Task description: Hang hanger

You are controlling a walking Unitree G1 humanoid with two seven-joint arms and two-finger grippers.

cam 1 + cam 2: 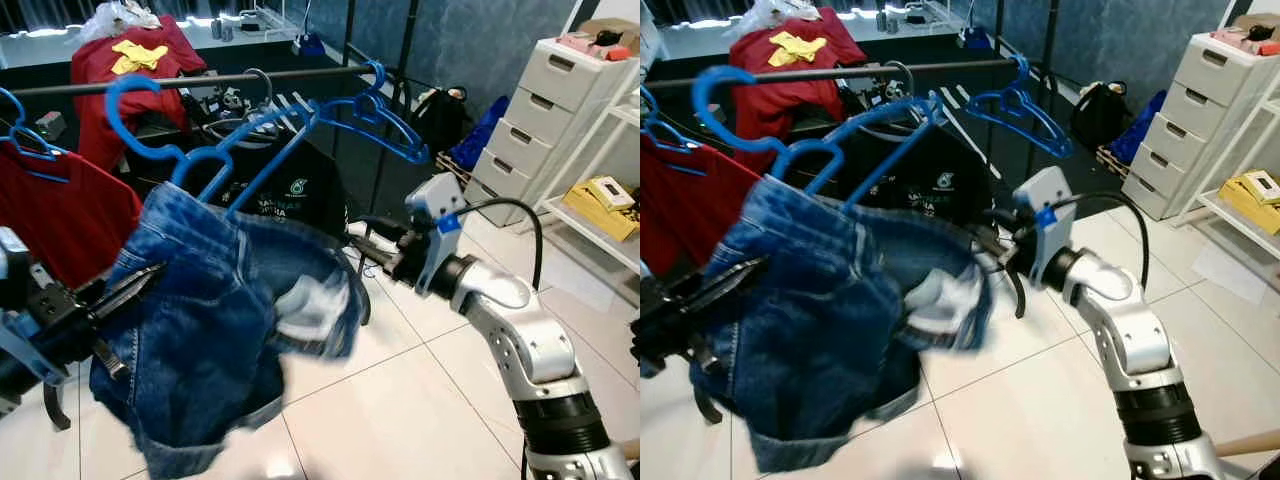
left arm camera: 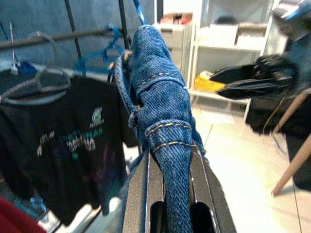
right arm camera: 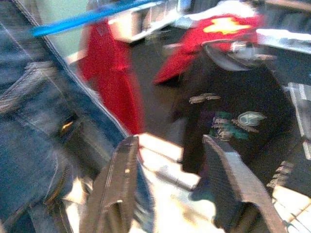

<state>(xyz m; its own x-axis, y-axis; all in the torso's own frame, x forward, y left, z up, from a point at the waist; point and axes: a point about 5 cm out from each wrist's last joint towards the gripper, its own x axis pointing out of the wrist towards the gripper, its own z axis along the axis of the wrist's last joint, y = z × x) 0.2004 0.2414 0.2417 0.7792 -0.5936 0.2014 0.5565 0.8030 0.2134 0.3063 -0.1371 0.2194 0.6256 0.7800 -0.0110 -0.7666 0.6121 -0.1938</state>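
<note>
Your left gripper pinches the side of the denim shorts, which hang on a blue hanger held just below the clothes rail. Your right gripper sits beside the shorts, fingers spread apart and holding nothing.

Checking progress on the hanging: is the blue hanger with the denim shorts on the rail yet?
Not yet. The hanger with the shorts is tilted, its hook in front of the rail, not over it. The left gripper clamps the denim.

Rough denim shorts; glossy plastic hanger; glossy tile floor.
</note>
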